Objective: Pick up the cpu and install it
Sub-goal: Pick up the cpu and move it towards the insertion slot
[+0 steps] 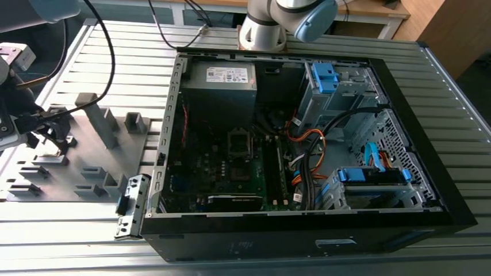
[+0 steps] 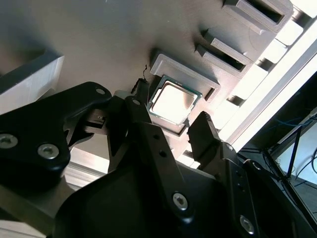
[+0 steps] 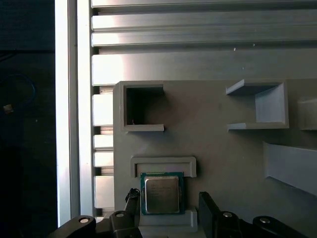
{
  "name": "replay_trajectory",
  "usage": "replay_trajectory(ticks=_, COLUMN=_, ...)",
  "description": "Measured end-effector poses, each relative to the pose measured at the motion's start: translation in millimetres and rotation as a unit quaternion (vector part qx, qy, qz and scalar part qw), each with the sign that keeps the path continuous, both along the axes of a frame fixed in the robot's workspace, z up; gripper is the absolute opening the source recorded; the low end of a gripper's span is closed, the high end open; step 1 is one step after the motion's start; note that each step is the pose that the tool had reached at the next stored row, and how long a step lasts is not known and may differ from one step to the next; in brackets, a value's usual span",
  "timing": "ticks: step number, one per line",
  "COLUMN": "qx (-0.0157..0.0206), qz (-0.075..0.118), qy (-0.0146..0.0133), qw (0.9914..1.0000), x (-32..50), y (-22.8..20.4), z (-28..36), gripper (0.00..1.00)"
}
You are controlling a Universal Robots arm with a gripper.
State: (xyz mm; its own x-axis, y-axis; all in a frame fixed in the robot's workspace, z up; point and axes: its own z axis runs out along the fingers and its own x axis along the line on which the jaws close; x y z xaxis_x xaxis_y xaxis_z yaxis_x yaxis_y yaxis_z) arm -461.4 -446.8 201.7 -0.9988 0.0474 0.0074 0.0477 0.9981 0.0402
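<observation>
Two black fingers (image 2: 142, 121) of the gripper (image 2: 171, 124) stood apart, holding nothing, one on each side of the small flat square silver-grey cpu (image 2: 173, 101), which lay between them in a grey plastic holder (image 3: 163, 166). Picking up seemed in hand; a grasp would need its thin edges met squarely.

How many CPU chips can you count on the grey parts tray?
1. The cpu lies in a recess of the grey parts tray, between the fingertips of the open gripper. Other tray slots beyond the wrist views could hide more.
</observation>
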Motion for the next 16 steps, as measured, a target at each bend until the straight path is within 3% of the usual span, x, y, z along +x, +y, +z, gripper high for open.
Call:
replay_trajectory(ticks=8, qx=0.0, qz=0.0, qy=0.0, qw=1.0, x=0.0, y=0.0, z=-0.3, gripper=0.59)
replay_trajectory(ticks=16, qx=-0.0001, qz=0.0, qy=0.0001, qw=1.0, x=0.0, y=0.0, z=-7.3, gripper=0.59)
